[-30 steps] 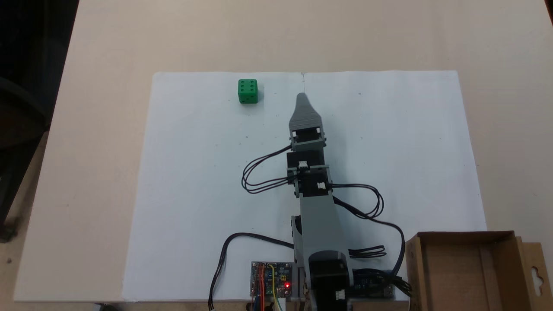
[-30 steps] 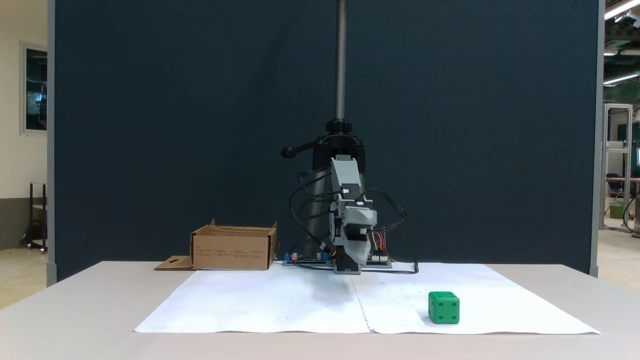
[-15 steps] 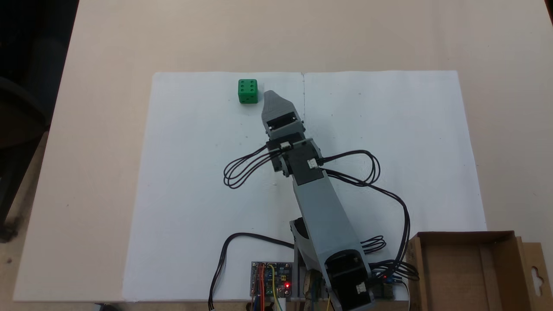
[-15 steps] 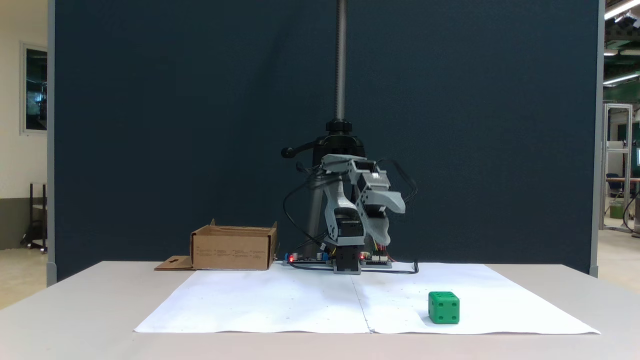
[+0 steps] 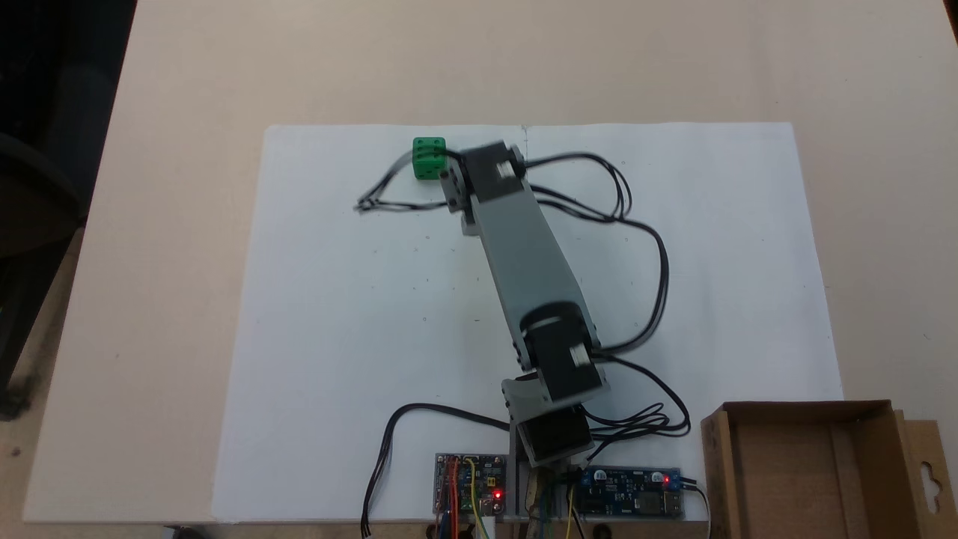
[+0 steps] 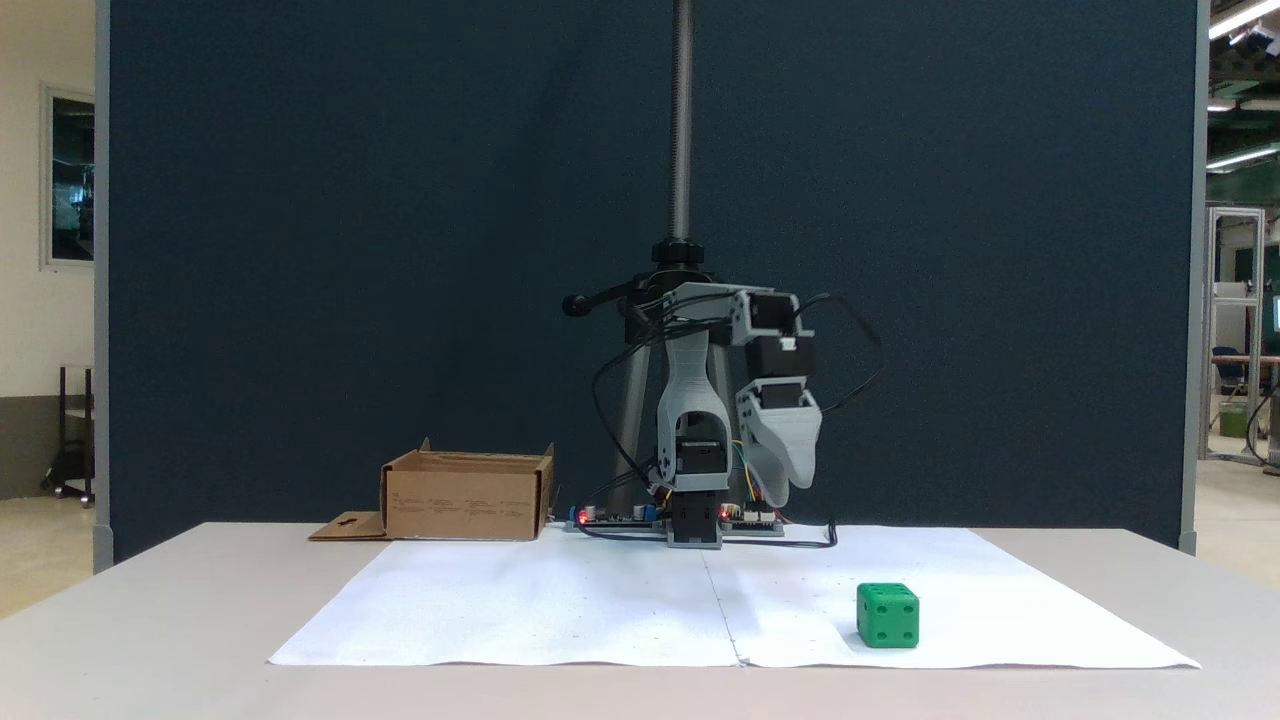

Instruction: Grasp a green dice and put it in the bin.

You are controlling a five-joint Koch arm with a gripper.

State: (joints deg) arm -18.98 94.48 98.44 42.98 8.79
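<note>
- The gripper (image 6: 787, 490) is held pointing down above the paper (image 6: 600, 610); its opening cannot be told.
- The green dice (image 6: 888, 615) is left untouched, far from the bin (image 6: 465, 495).

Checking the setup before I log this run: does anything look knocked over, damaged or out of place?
Nothing stands out. The green dice sits flat on the white paper, and the bin stands upright at the table's corner.
</note>
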